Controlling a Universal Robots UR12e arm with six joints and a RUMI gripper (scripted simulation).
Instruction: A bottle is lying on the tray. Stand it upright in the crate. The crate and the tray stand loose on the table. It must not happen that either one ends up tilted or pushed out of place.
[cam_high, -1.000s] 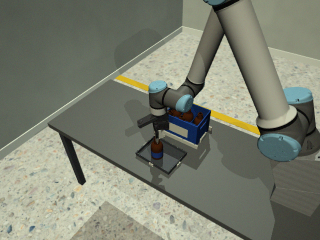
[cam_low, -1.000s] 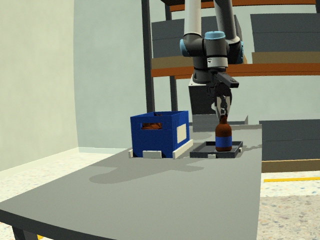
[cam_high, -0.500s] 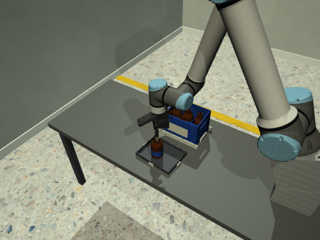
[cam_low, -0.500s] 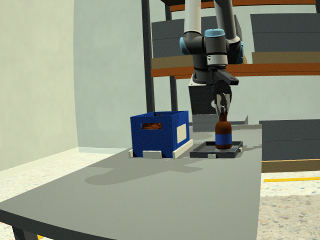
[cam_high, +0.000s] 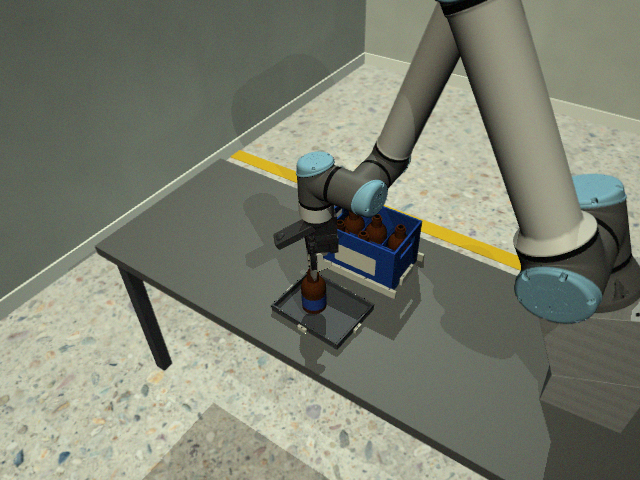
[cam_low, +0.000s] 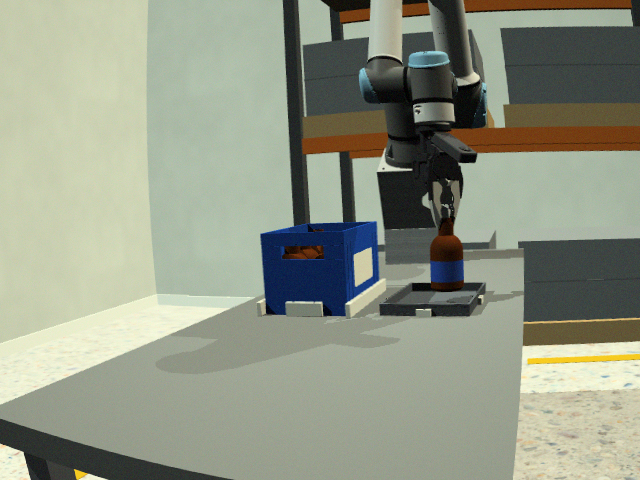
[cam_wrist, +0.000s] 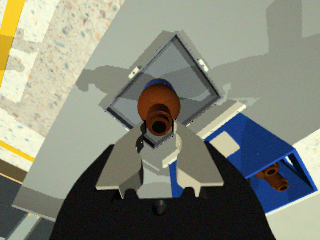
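We see the arm (cam_high: 522, 129) cut off at the top; crate (cam_low: 310, 273) walls hide most bottles (cam_low: 303, 252) inside.

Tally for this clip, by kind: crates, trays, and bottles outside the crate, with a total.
Crate: 1
Tray: 1
Bottle outside the crate: 1, upright, neck gripped by the pincer
Total: 3
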